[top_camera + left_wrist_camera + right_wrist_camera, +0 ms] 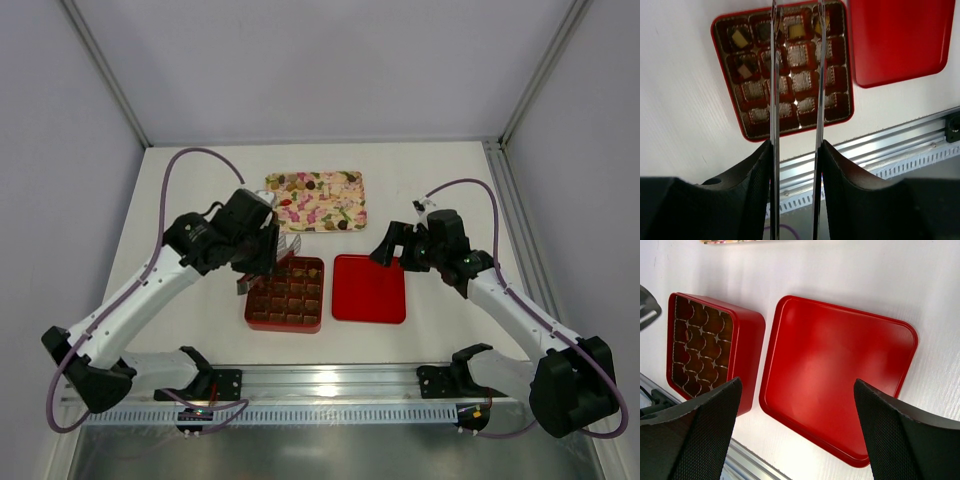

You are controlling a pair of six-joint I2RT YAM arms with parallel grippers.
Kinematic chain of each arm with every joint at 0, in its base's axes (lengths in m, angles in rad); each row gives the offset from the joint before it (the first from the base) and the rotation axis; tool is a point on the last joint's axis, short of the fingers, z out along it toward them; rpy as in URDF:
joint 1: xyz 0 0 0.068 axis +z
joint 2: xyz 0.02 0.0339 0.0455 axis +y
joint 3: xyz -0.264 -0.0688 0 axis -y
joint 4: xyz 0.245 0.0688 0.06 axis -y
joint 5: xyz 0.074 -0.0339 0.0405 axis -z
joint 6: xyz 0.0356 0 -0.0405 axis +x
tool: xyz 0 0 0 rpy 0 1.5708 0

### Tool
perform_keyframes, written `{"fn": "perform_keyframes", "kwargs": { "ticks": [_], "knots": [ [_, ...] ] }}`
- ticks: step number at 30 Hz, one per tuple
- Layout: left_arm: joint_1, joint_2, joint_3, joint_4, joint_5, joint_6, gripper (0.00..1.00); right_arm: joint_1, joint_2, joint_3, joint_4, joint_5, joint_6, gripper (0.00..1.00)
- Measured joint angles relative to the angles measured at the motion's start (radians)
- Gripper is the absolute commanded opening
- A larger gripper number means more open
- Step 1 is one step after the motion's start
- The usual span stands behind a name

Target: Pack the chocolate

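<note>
Table (200, 330): white. Red lid (369, 289) lies flat in the front half, right of centre. Red box (285, 327) sits just left of it, not touching.

Floral tray (345, 215): far edge, centre, with its near-left corner hidden by the left arm.

Left gripper (797, 7): over the box's far side. Blades are apart with nothing seen between them; the tips are cut off.

Right gripper (796, 385): spread wide above the lid, empty.

Chocolate (796, 31): a few pieces in the box's far cells. More lie on the tray, too small to count.

Square red box (750, 355) sat near-centre on white table (450, 200), grid of compartments inside. Flat red lid (369, 289) lay just right of box, narrow gap between, rim up. Cream floral-print tray (335, 218) lay farther back, behind both. Aluminium rail (330, 378) ran along near edge.
</note>
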Motion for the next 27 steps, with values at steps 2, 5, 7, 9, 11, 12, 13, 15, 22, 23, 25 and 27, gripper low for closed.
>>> {"fn": "perform_keyframes", "kwargs": {
  "ticks": [2, 5, 7, 9, 11, 12, 13, 15, 22, 23, 25, 27],
  "knots": [
    [0.0, 0.05, 0.071, 0.007, -0.006, 0.016, 0.43, 0.0, 0.0, 0.0, 0.0, 0.002, -0.001, 0.92],
    [0.0, 0.15, 0.174, 0.015, -0.014, 0.043, 0.43, 0.0, -0.001, 0.0, 0.0, 0.005, -0.002, 0.92],
    [0.0, 0.227, 0.242, 0.021, -0.014, 0.062, 0.43, 0.001, -0.003, 0.0, -0.003, 0.008, -0.004, 0.92],
    [0.0, 0.32, 0.32, 0.039, -0.014, 0.089, 0.43, 0.001, -0.012, 0.0, -0.013, 0.012, -0.005, 0.92],
    [0.0, 0.407, 0.391, 0.045, -0.014, 0.112, 0.43, 0.001, -0.024, 0.0, -0.023, 0.016, -0.006, 0.92],
    [0.0, 0.449, 0.426, 0.048, -0.014, 0.124, 0.43, 0.001, -0.03, 0.0, -0.028, 0.018, -0.007, 0.92],
    [0.0, 0.488, 0.458, 0.053, -0.014, 0.133, 0.43, 0.001, -0.037, 0.0, -0.034, 0.019, -0.008, 0.92],
    [0.0, 0.561, 0.519, 0.055, -0.014, 0.15, 0.43, 0.001, -0.048, 0.0, -0.043, 0.023, -0.008, 0.92],
    [0.0, 0.733, 0.62, 0.058, -0.036, 0.18, 0.43, 0.001, -0.075, 0.001, -0.061, 0.031, -0.012, 0.92],
    [0.001, 0.745, 0.621, 0.058, -0.041, 0.182, 0.43, 0.001, -0.077, 0.001, -0.062, 0.033, -0.013, 0.93],
    [0.002, 0.764, 0.621, 0.055, -0.049, 0.185, 0.43, 0.001, -0.082, 0.001, -0.064, 0.034, -0.015, 0.92],
    [0.003, 0.774, 0.621, 0.055, -0.058, 0.19, 0.43, 0.001, -0.084, 0.001, -0.066, 0.034, -0.017, 0.92]
  ]
}}
